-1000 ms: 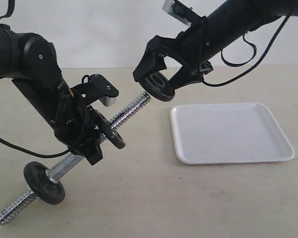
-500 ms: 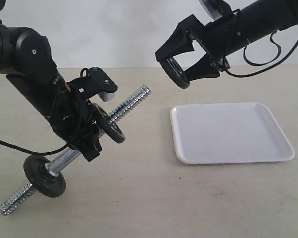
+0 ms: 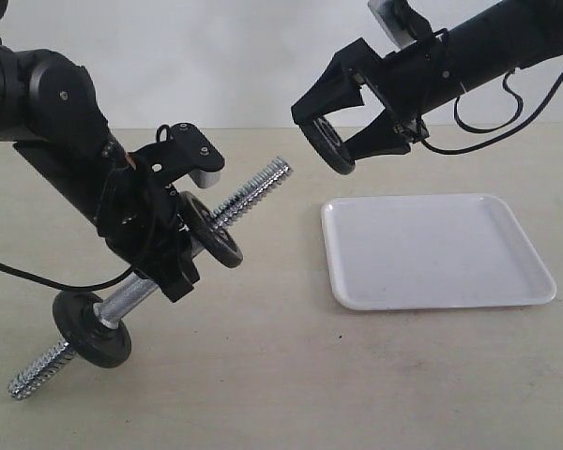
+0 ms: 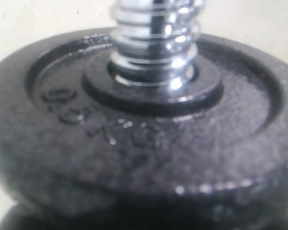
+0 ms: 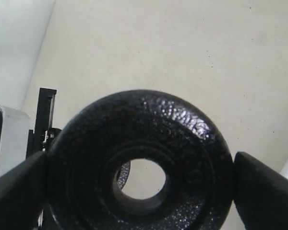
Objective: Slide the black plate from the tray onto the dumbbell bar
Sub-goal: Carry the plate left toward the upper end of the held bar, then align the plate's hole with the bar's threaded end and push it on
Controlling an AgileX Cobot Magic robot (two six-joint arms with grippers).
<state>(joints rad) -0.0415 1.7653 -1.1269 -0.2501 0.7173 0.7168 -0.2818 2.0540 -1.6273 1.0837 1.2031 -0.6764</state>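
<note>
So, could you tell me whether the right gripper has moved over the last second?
Yes: the right gripper, gripping the black plate, shifted rightward and slightly up, towards the tray's left edge.

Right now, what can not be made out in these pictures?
- Left gripper: where its fingers meet the dumbbell bar; exterior view, hidden by its own body.
- Lettering on the mounted plate: left wrist view, blurred.
- Bar's tip: right wrist view, behind the black plate.

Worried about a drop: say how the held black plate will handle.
The black plate looks like cast metal, so probably rigid and heavy for its size. The right gripper pinches only its rim, so it might pivot. Round, it would likely roll if dropped.
</note>
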